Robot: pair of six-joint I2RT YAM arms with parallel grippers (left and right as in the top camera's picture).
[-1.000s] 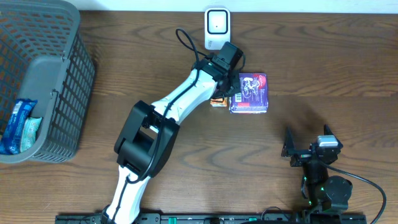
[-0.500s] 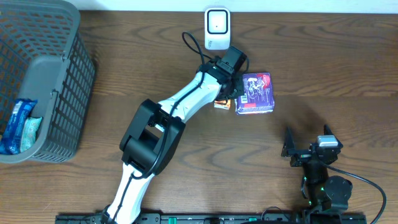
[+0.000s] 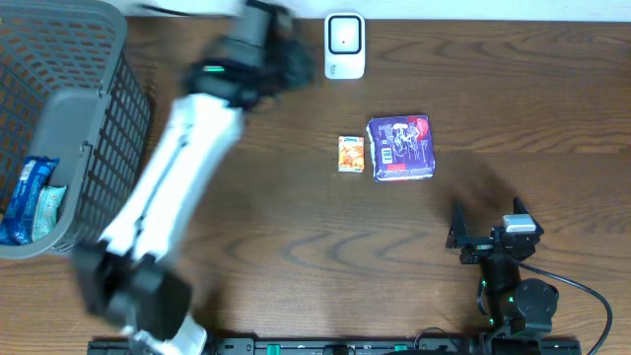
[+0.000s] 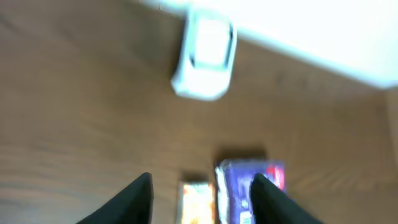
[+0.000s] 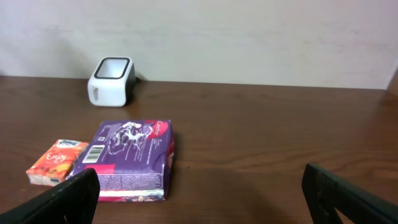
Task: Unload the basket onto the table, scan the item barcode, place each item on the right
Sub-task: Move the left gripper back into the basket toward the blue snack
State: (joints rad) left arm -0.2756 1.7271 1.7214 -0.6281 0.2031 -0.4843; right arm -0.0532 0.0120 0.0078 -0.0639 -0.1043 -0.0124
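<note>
**Left arm swings away from the boxes**

Left arm (image 3: pixel 187 168) no longer reaches over the purple box; it now lies blurred across the left part of the table (image 3: pixel 296 237). The left gripper (image 3: pixel 276 54) is just left of the scanner (image 3: pixel 344 45), with its fingers spread and nothing between them. A grey basket (image 3: pixel 59 128) at the left edge holds blue packets (image 3: pixel 28 197). The purple box (image 3: pixel 400 148) lies flat near the scanner, with a small orange box (image 3: pixel 351 154) just beside it. The right gripper (image 3: pixel 488 237) stands wide apart and empty, near the table's front right.

Left claw (image 4: pixel 202 182), right claw (image 5: pixel 200 173) (both agape)
</note>
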